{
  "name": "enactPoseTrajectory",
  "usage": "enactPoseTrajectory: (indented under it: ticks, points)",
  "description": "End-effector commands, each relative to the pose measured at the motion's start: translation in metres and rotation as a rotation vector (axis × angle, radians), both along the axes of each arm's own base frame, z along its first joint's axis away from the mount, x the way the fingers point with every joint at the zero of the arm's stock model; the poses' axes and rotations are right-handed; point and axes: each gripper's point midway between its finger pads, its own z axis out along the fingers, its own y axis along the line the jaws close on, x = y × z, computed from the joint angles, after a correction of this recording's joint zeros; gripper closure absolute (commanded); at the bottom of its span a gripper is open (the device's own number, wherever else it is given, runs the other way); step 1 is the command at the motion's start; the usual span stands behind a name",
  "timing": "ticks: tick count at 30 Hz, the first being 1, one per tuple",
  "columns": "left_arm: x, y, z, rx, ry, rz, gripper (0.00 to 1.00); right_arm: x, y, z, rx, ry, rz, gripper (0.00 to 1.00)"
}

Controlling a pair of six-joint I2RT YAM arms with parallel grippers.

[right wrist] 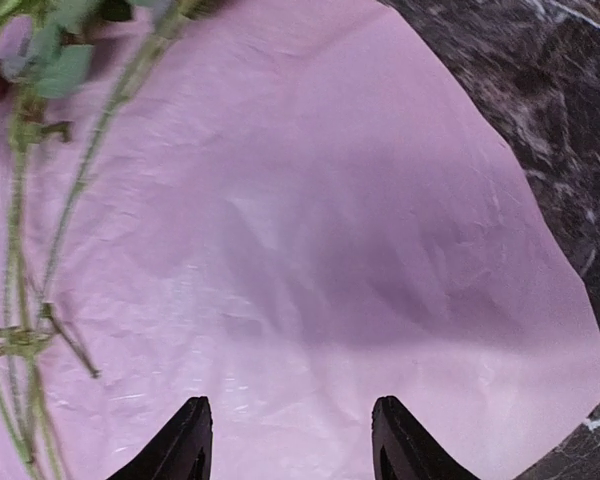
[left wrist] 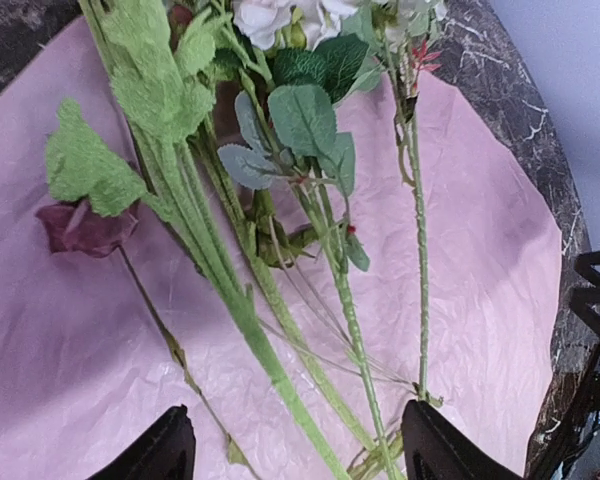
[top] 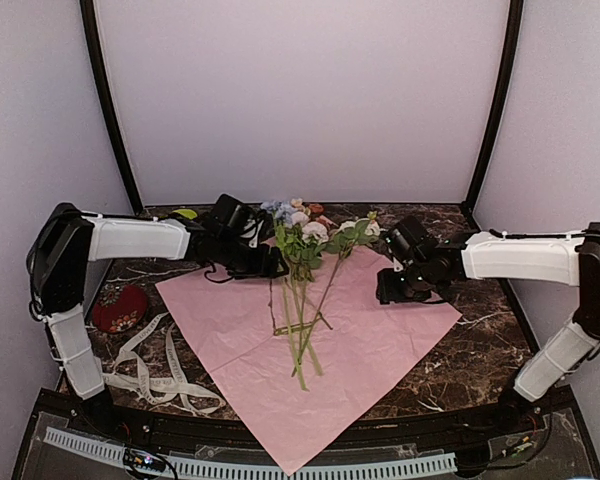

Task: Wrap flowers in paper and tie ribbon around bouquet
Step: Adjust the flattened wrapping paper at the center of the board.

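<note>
Roughly centred, the paper (top: 380, 345) lies flat as a diamond on the table (top: 485, 345). Its left corner is near the left arm, its right corner stops short of the table's right edge, and its near corner hangs over the near edge. The far corner is hidden under the blooms. Bare marble shows right of the sheet. The near left is taken by the ribbon (top: 160, 375), a loose looping heap off the paper and well apart from both grippers. The flowers (top: 300, 330) lie on the sheet, stems running near to far down its middle and heads at the far end by the back wall (top: 300, 100). The left gripper (left wrist: 302, 450) hangs over the stems at the leafy part; its fingers (left wrist: 165, 450) are spread wide with stems passing between them, nothing clamped. The right gripper (right wrist: 292, 445) is over bare pink paper right of the stems, jaws apart, holding nothing. The surface is dark brown marble with white veins. Pale lavender walls close off three sides, with black poles (top: 108, 100) at the far corners. A dark red dish (top: 120, 308) sits at the left edge, and a yellow-green thing (top: 185, 213) lies far left behind the left arm. The ribbon has faint printed marks, too small to read.
</note>
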Motion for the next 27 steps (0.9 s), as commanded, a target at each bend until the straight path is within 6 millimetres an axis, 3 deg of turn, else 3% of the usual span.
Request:
enactPoseTrajectory:
  ticks: [1,4,8,12,15,18,23,25,27]
  points:
    - [-0.023,0.032,0.029,0.067,-0.092,-0.009,0.27,-0.014,-0.062,-0.053,-0.225,0.127,-0.071,0.45]
    - [-0.038,0.058,0.017,0.143,-0.088,0.020,0.27,-0.019,-0.077,-0.082,-0.236,0.205,-0.088,0.45]
    - [-0.056,0.074,-0.015,0.203,-0.032,0.010,0.27,-0.017,-0.088,-0.103,-0.244,0.243,-0.112,0.45]
    - [-0.059,0.087,-0.057,0.304,0.054,0.024,0.28,-0.011,-0.099,-0.115,-0.240,0.275,-0.149,0.46]
    - [-0.052,0.086,-0.070,0.332,0.060,0.025,0.30,-0.001,-0.111,-0.118,-0.233,0.268,-0.188,0.46]
    - [-0.039,0.083,-0.074,0.353,0.033,0.022,0.30,0.011,-0.121,-0.121,-0.222,0.260,-0.211,0.47]
    - [-0.016,0.083,-0.074,0.409,-0.008,0.022,0.31,0.026,-0.120,-0.123,-0.212,0.270,-0.186,0.48]
    - [-0.010,0.078,-0.064,0.391,-0.040,0.008,0.31,0.035,-0.118,-0.112,-0.198,0.251,-0.179,0.48]
    - [-0.007,0.071,-0.041,0.336,-0.106,-0.004,0.31,0.043,-0.116,-0.094,-0.195,0.220,-0.175,0.49]
